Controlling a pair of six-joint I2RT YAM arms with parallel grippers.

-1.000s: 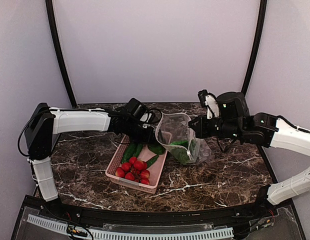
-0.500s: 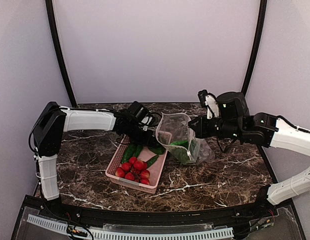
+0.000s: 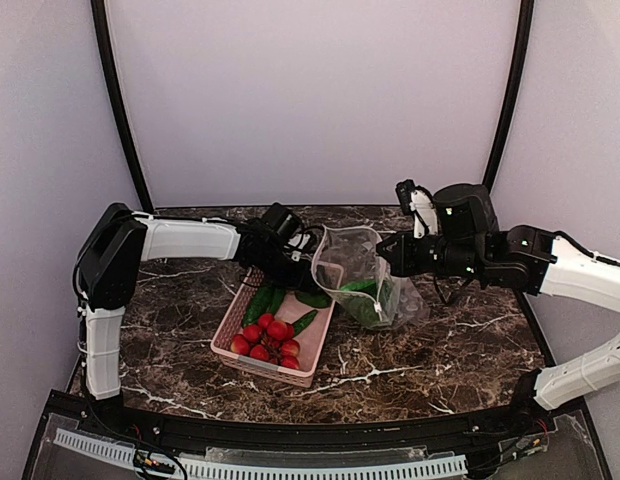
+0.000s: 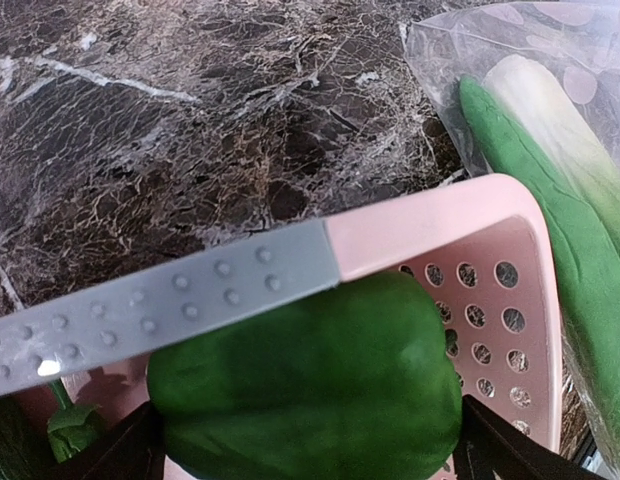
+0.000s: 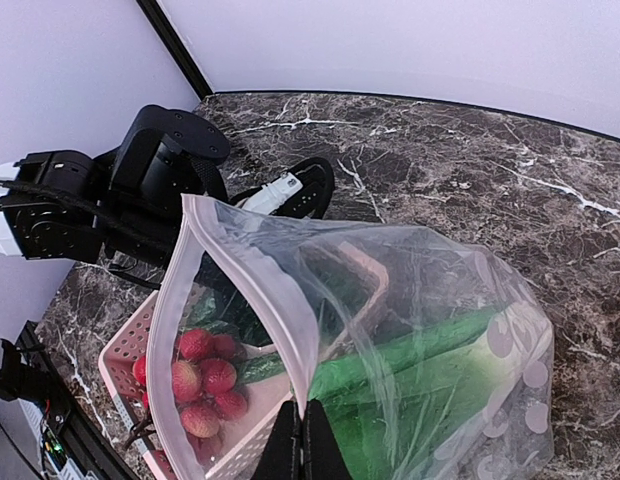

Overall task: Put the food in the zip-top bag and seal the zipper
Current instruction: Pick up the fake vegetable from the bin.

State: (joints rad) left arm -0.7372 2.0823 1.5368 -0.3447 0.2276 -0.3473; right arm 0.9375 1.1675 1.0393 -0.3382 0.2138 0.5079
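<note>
The clear zip-top bag (image 3: 352, 262) stands right of the pink basket with its mouth held open to the left. My right gripper (image 3: 387, 254) is shut on the pale zipper strip (image 5: 280, 330) at the mouth's near edge. A leafy bok choy (image 5: 440, 385) lies inside the bag. My left gripper (image 3: 300, 267) is at the basket's far end, beside the bag's mouth. In the left wrist view it is shut on the green pepper (image 4: 310, 390), with the basket's grey handle piece (image 4: 170, 300) across the pepper's top. Two slim cucumber pieces (image 3: 260, 300) lie in the basket.
The pink basket (image 3: 290, 373) sits at the middle of the dark marble table and holds several red fruits (image 3: 267, 338). Its far rim (image 4: 440, 225) passes over the pepper's edge. Black frame posts stand at the back left and right.
My left arm has reached a little to the right, bringing its gripper closer to the bag's mouth. The right arm and the bag have not moved.
</note>
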